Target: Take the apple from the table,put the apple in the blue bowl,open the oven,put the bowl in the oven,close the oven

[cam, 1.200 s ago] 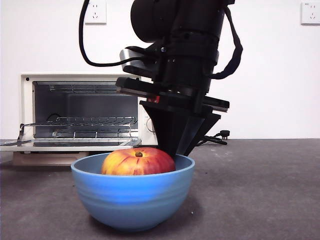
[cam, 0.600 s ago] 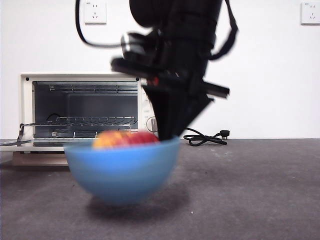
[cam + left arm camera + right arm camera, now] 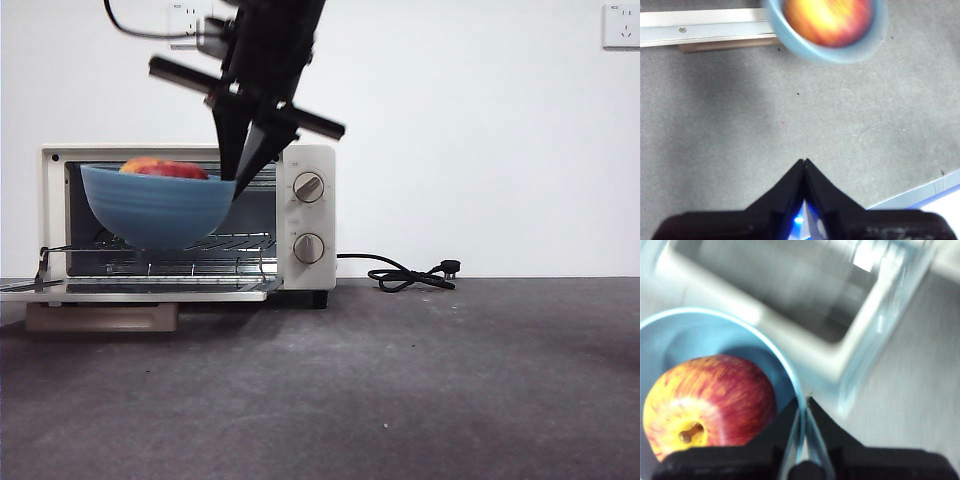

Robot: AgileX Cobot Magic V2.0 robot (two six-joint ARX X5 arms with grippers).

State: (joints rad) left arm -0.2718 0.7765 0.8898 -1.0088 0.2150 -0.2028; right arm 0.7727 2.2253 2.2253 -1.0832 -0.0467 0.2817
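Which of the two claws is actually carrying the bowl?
The right claw: its jaws pinch the rim of the blue bowl, which hangs in front of the open oven. The left claw is shut on nothing above the table.

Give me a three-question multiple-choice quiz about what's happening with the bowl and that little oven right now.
1. Where is the blue bowl?
A. Resting on the table
B. Held in the air before the open toaster oven
C. On top of the oven

2. How many knobs show on the oven's front?
A. One
B. Two
C. Four

3. What state is the left end effector in?
A. Shut and empty
B. Gripping the bowl
C. Holding the apple

Answers:
1. B: the right end effector pinches the bowl's rim, lifting it level with the oven's cavity.
2. B: two knobs sit one above the other.
3. A: its jaws meet with nothing between; the apple lies in the bowl.
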